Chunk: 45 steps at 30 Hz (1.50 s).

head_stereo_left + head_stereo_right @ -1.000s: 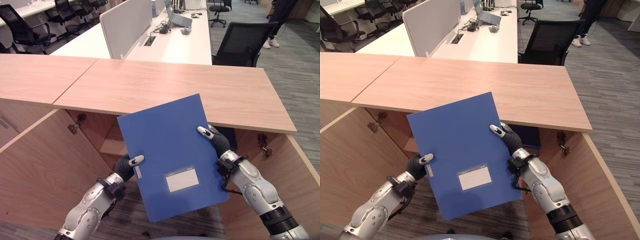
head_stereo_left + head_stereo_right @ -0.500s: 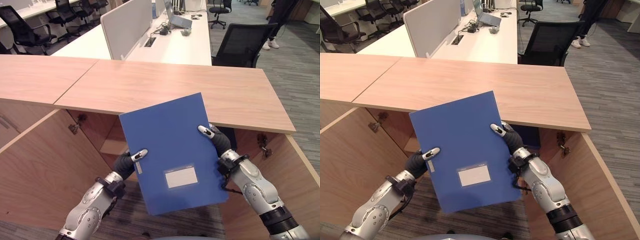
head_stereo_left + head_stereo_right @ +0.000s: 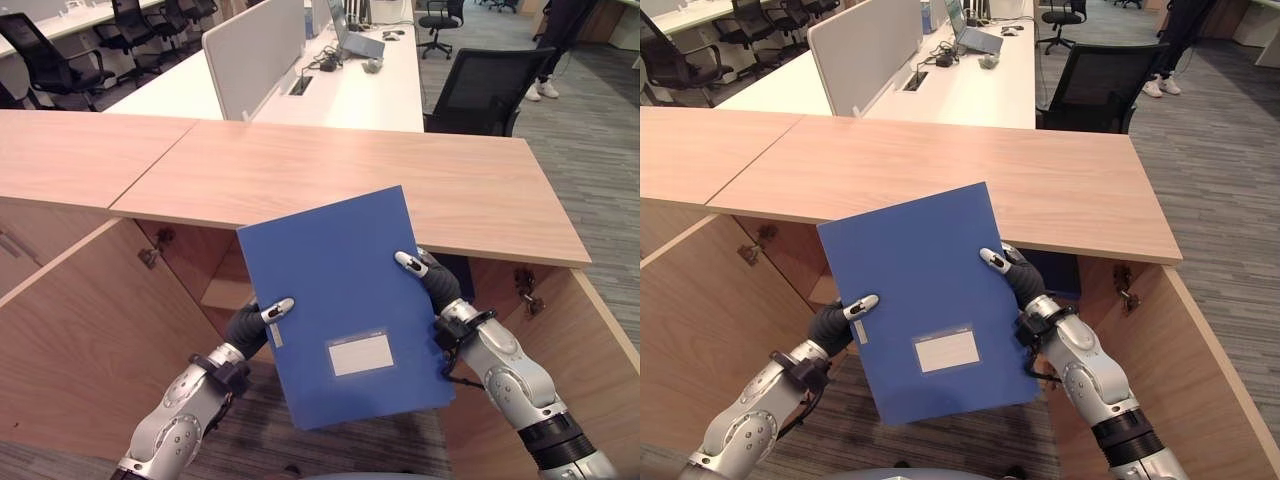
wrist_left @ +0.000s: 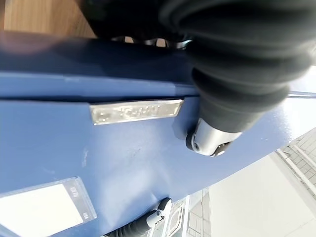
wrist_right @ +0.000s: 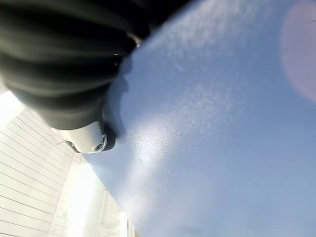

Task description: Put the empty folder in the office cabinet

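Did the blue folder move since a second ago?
Yes. The blue folder rose slightly: its top corner now overlaps the cabinet top further, held by the left hand and right hand.

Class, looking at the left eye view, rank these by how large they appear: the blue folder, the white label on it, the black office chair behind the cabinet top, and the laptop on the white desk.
1. Blue folder, nearest the camera
2. Black office chair
3. White label
4. Laptop, farthest away, so its true size is unsure

Light wood cabinet top (image 3: pixel 330 170), white desk (image 3: pixel 340 85) with laptop (image 3: pixel 355 38)
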### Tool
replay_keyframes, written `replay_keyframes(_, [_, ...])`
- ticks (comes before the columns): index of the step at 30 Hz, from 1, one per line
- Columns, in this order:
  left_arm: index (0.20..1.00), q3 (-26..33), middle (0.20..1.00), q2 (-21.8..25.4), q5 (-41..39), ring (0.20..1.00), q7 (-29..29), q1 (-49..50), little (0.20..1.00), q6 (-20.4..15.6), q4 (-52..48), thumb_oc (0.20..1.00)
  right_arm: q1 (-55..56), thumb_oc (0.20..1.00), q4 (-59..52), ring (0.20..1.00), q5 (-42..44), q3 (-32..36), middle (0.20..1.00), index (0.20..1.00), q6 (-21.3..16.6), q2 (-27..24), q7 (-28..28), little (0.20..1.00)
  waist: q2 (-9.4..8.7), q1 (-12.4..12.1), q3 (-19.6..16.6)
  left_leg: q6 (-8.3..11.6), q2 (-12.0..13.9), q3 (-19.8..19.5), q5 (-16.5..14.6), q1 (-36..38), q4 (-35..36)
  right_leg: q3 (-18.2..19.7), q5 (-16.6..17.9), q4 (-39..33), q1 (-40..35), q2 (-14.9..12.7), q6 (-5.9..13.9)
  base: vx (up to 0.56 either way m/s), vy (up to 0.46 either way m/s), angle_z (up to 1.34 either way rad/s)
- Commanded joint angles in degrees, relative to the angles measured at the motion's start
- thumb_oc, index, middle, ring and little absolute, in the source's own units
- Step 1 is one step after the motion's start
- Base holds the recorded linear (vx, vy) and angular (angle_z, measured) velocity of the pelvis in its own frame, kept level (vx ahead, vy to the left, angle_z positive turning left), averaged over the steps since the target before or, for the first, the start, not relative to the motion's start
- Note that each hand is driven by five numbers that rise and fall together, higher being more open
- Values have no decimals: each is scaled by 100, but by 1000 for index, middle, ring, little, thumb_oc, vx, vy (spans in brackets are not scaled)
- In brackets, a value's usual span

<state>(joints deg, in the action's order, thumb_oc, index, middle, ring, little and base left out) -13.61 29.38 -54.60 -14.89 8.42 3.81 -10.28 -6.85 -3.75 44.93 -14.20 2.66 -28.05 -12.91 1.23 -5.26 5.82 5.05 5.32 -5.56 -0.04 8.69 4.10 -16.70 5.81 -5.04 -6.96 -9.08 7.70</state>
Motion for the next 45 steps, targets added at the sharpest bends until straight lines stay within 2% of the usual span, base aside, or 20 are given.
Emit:
replay_keyframes(1, [200, 118, 200, 127, 60, 200, -272, -98, 200, -257, -243, 200, -372, 200, -345, 200, 108, 24, 200, 200, -318, 236, -146, 200, -288, 40, -150, -229, -295, -45, -27, -248, 90, 301, -703, 482, -150, 107, 9, 0, 0, 0])
replay_keyframes(8, [200, 146, 200, 116, 101, 200, -270, -83, 200, -264, -253, 200, -366, 200, -340, 200, 85, 34, 200, 200, -299, 229, -150, 200, -284, 38, -153, -229, -299, -28, -23, -256, 90, 310, -694, 467, -147, 113, 7, 0, 0, 0])
replay_keyframes(9, [200, 146, 200, 116, 101, 200, -270, -83, 200, -264, -252, 200, -366, 278, -340, 278, 84, 34, 278, 278, -299, 229, -150, 278, -284, 38, -153, -229, -299, -28, -23, -256, 90, 310, -694, 467, -146, 113, 7, 0, 0, 0])
replay_keyframes(10, [200, 158, 200, 100, 114, 200, -267, -82, 200, -276, -237, 200, -347, 758, -335, 758, 88, 41, 758, 758, -291, 238, -148, 758, -286, 40, -155, -229, -297, -25, -22, -256, 90, 308, -688, 459, -147, 109, 8, 0, 0, 0])
replay_keyframes(11, [200, 158, 200, 100, 114, 200, -267, -82, 200, -277, -236, 200, -347, 1000, -335, 1000, 88, 41, 1000, 1000, -291, 238, -148, 1000, -286, 40, -155, -229, -296, -26, -22, -256, 90, 307, -688, 459, -147, 109, 8, 0, 0, 0])
replay_keyframes(33, [200, 411, 200, 39, 301, 200, -271, 46, 200, -347, -154, 200, 38, 1000, -215, 1000, 35, 407, 1000, 1000, -336, 259, -88, 1000, -301, 65, -138, -238, -314, 7, -27, -249, 90, 330, -647, 424, -147, 104, 23, 0, 0, 0])
replay_keyframes(45, [200, 1279, 200, 281, 571, 200, -627, 586, 200, -372, 143, 200, 720, 1000, 501, 1000, -282, 1368, 1000, 1000, -476, 199, 0, 1000, -277, 73, -145, -234, -316, -5, -24, -270, 90, 302, -657, 430, -137, 103, 30, 0, 0, 0])
